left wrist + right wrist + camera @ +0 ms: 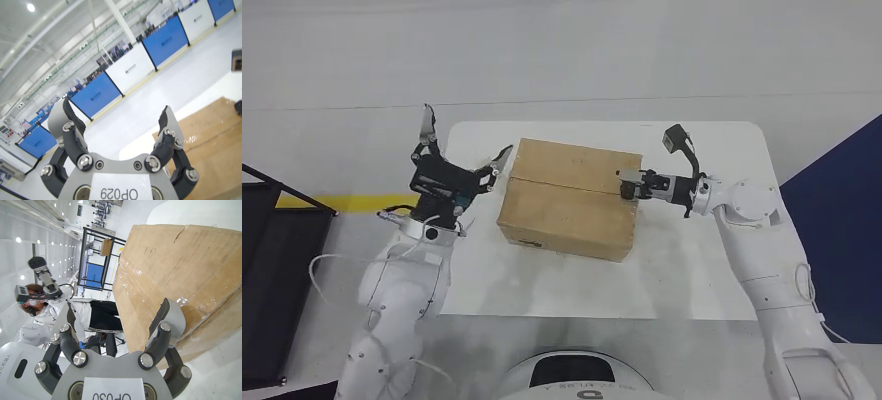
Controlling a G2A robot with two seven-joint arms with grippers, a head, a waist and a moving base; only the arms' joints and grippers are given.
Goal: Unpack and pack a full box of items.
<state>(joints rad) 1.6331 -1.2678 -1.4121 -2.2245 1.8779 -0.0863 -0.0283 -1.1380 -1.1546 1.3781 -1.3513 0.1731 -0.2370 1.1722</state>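
A closed cardboard box, its flaps taped along the middle seam, sits at the centre of the white table. My left gripper is raised just off the box's left end and is open, with nothing between its fingers. The box's far left corner lies beside one fingertip. My right gripper is at the box's right end, level with the seam. It stands open, with one finger in front of the taped box top; I cannot tell if it touches.
A black rack stands on the floor left of the table. A dark blue panel stands to the right. Bare table shows in front of the box and at the far right corner.
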